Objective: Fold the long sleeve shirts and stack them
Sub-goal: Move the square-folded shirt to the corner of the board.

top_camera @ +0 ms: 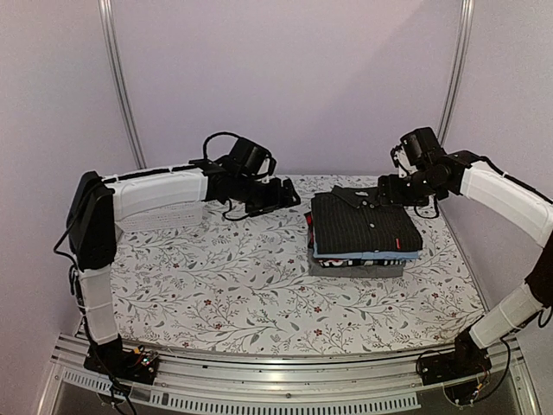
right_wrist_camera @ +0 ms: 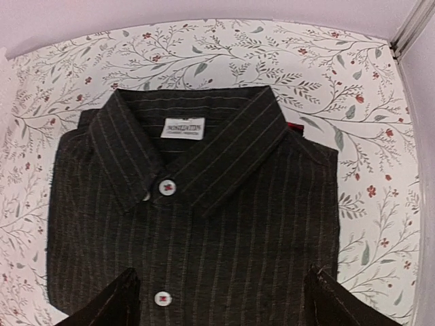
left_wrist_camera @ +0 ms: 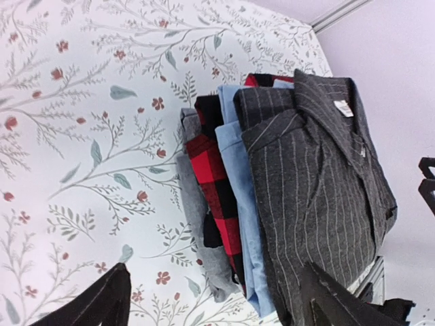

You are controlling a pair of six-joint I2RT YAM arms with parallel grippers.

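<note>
A folded stack of shirts stands on the right half of the table. On top lies the black pinstriped long sleeve shirt (top_camera: 363, 223) (right_wrist_camera: 204, 204) (left_wrist_camera: 319, 176), collar to the back, white buttons showing. Under it come the light blue shirt (left_wrist_camera: 238, 183) (top_camera: 367, 256), a red-and-black plaid layer (left_wrist_camera: 216, 170) and a grey one (left_wrist_camera: 197, 204). My left gripper (top_camera: 283, 195) (left_wrist_camera: 217, 302) hovers open just left of the stack's back corner, holding nothing. My right gripper (top_camera: 387, 192) (right_wrist_camera: 224, 302) stands open above the black shirt's collar end, its fingers wide apart and clear of the cloth.
A floral tablecloth (top_camera: 216, 277) covers the table. Purple walls close in behind and at both sides, with metal posts (top_camera: 121, 86) in the back corners. The stack sits close to the right wall. A pale sheet (top_camera: 160, 220) lies under the left arm.
</note>
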